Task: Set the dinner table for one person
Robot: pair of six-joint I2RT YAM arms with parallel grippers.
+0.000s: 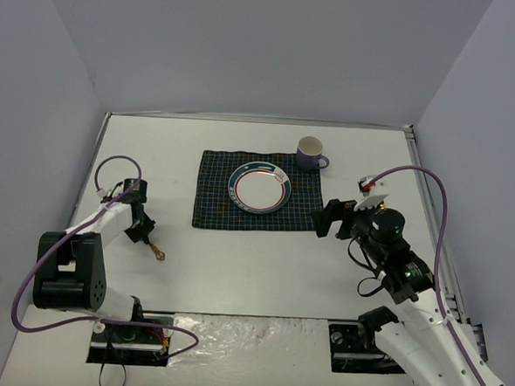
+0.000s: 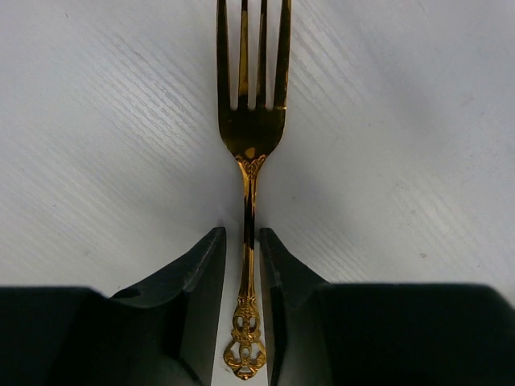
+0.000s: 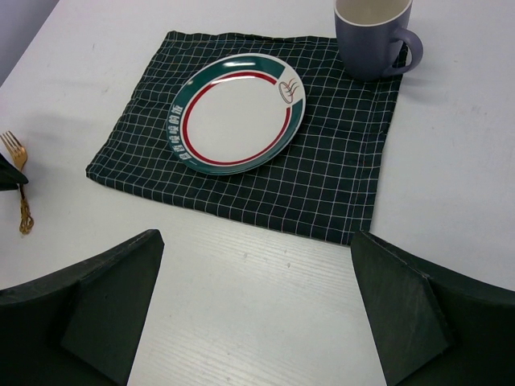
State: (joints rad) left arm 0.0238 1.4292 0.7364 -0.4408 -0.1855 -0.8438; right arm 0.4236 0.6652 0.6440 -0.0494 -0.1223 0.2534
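Currently, item count on the dinner table: one checked cloth, one plate, one mug, one gold fork. Two arms, one gripper each.

Table: the white top fills the middle of the overhead view, with both arm bases at its lower edge.

Cloth: lies flat at centre frame in the overhead view. The plate sits on it, at the cloth's middle, with a green rim and a red ring.

Mug: upright at the cloth's upper right corner, handle to the right. Whether its base is on the cloth or just off it, I cannot tell.

Fork: flat on bare table at lower left of the overhead view, well apart from the cloth.

Left gripper: down over the fork, its two fingers standing close on either side of the handle, the slim middle between them. A sliver of table shows beside the handle; cannot tell if it is actually pinched.

Right gripper: fingers spread wide, nothing between them, just right of the cloth.
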